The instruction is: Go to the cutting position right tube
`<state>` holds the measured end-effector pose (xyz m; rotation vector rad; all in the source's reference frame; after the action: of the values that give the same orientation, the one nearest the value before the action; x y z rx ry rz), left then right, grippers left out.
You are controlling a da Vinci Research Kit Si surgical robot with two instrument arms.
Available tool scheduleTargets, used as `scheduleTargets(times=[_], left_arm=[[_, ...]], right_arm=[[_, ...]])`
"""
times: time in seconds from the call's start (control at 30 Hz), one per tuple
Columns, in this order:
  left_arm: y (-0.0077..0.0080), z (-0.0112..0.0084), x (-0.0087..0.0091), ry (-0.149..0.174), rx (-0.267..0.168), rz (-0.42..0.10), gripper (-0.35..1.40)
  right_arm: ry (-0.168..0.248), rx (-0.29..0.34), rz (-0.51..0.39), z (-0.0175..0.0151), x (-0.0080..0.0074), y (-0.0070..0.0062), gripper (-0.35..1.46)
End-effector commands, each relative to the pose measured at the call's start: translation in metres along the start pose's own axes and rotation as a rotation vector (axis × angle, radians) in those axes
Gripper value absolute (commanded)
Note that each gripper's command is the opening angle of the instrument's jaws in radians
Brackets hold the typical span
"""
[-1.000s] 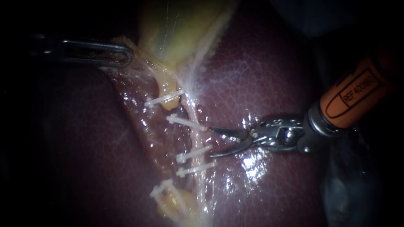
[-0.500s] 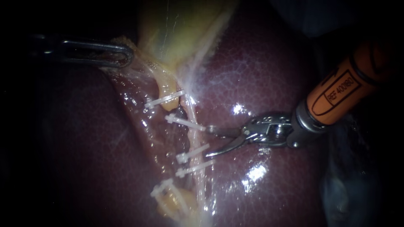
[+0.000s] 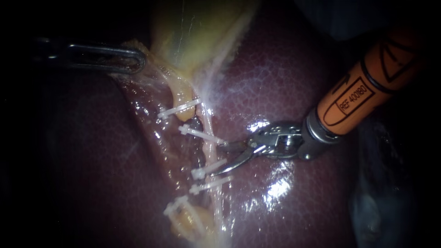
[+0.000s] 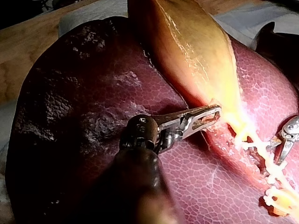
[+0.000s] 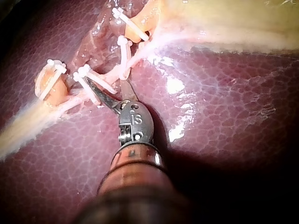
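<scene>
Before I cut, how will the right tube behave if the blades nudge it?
The right tube looks thin and soft, so probably floppy, bending rather than resisting. Its wet sheen suggests slipperiness. The clips either side likely limit its sliding.

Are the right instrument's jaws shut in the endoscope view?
No: a clear gap shows between the two blades of the right instrument, which stand open next to the tube.
</scene>
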<state>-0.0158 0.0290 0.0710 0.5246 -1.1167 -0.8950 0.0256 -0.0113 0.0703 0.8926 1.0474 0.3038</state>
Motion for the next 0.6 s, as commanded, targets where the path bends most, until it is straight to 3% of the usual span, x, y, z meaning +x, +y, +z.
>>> scheduleTargets(times=[0.03, 0.23, 0.6], left_arm=[[0.0000, 0.0000, 0.0000, 0.000, 0.000, 0.000, -0.35], [0.0000, 0.0000, 0.0000, 0.000, 0.000, 0.000, -0.35], [0.0000, 0.0001, 0.0000, 0.000, -0.001, 0.000, -0.35]], right_arm=[[0.010, 0.001, 0.002, 0.0002, 0.0001, 0.0000, 1.20], [0.078, 0.030, -0.011, 0.0015, 0.0010, 0.0002, 1.22], [0.157, 0.088, 0.082, 0.0034, 0.0023, 0.0002, 1.23]])
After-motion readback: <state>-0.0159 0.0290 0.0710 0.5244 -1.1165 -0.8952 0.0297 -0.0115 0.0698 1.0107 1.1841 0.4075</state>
